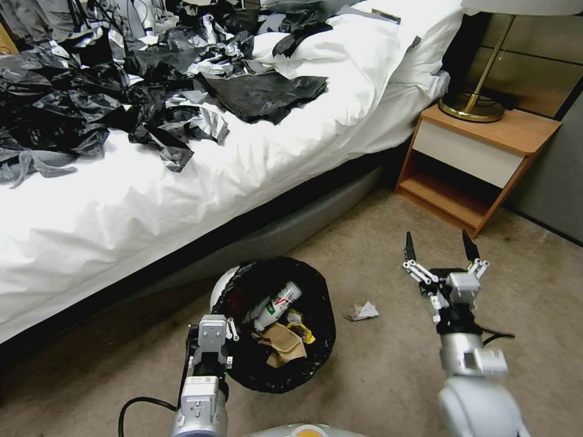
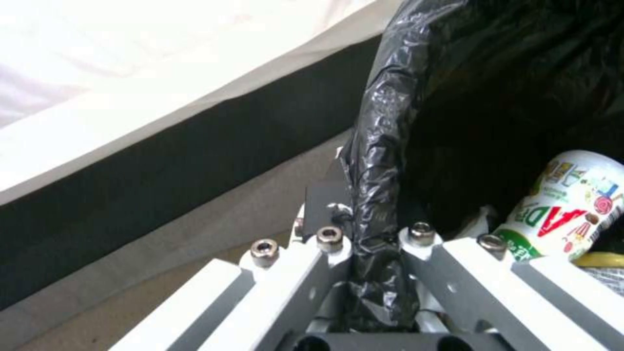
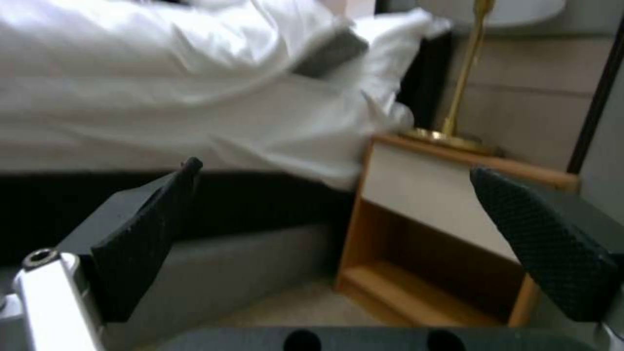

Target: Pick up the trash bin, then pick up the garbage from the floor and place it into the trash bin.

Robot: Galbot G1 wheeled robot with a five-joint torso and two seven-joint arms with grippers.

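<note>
Left gripper clamped on trash bin rim, lower centre. Right gripper wide, empty, over bare carpet; tissue between them.

The right gripper is spread wide, empty, facing a wooden nightstand at one o'clock, a white-sheeted bed at eleven.

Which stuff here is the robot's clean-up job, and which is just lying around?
Job things:
- trash bin, left gripper clamped on its rim
- bottle and brown paper bag inside
- white tissue on the carpet
- right gripper, open

Just lying about:
- black plastic sheets
- bed
- nightstand
- lamp
</note>
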